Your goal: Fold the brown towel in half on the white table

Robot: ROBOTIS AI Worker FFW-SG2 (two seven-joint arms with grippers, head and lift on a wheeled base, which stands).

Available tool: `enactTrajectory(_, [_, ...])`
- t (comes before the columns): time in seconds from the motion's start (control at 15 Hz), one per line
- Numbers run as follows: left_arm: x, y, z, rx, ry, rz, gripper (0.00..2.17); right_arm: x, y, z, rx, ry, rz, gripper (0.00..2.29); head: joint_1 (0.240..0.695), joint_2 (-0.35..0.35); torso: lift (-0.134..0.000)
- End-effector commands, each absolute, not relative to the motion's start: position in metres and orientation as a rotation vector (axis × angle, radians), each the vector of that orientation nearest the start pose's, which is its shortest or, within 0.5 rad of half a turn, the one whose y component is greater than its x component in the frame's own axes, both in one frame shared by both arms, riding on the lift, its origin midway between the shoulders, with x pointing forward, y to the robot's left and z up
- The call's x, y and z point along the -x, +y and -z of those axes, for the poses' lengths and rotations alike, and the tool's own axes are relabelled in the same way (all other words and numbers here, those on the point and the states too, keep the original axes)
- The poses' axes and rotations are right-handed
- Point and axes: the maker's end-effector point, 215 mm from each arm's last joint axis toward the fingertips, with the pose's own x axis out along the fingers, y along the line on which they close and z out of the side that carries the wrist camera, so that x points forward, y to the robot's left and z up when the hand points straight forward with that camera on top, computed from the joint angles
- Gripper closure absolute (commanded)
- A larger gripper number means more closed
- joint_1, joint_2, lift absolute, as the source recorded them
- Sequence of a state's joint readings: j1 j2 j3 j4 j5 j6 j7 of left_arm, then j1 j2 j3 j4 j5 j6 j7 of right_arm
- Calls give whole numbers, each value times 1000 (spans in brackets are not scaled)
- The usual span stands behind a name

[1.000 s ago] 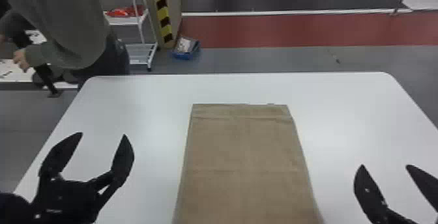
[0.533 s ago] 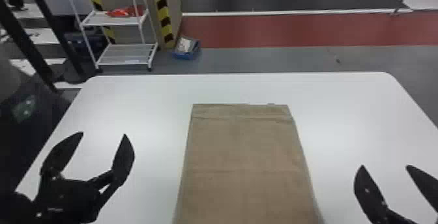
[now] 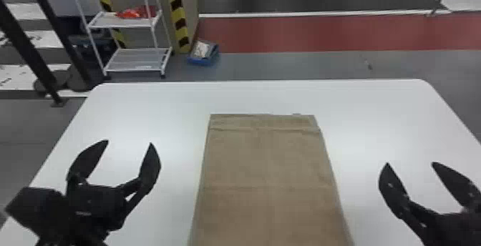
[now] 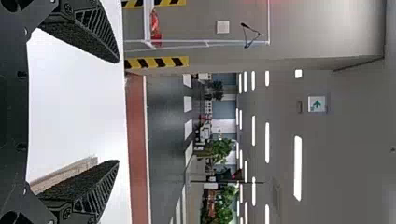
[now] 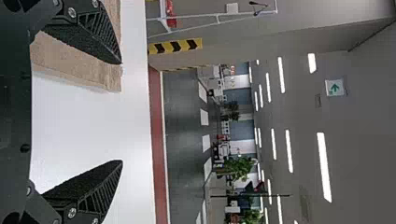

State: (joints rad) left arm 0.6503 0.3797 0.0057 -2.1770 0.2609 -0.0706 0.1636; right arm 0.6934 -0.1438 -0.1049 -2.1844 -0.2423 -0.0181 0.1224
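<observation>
The robot's left gripper (image 3: 129, 161) and right gripper (image 3: 409, 180) are both matte black, their jaws flat, tapered and pointed, with rough, grainy inner faces, slanted ribs along the sides, and silvery screws at the dark metal-like joints.

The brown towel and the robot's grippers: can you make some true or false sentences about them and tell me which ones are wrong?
1. The brown towel is on the white table. True.
2. The left gripper is holding the towel. False: it is empty, beside the towel.
3. The right gripper's fingers are spread apart. True.
4. The towel is crumpled into a ball. False: it lies flat.
</observation>
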Motion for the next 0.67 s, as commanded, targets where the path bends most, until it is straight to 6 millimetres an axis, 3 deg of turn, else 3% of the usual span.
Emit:
enactTrajectory(0.0, [-436,247,313,-48,32,81,124,-427,-263,331,-49,50,-128,140,695,18,-123])
enactTrajectory(0.13, [-456,222,330,-72,90,111,124,-457,-258,339,-30,48,-191,140,695,-6,-123])
enactTrajectory(0.4, [-497,193,342,-54,85,147,124,-502,-259,345,-10,43,-249,147,695,-50,-123])
enactTrajectory(0.53, [-516,177,348,-52,89,167,124,-523,-263,354,-21,60,-246,151,695,-63,-123])
enactTrajectory(0.6, [-525,171,347,-43,87,172,124,-531,-262,368,-43,114,-255,154,695,-70,-123])
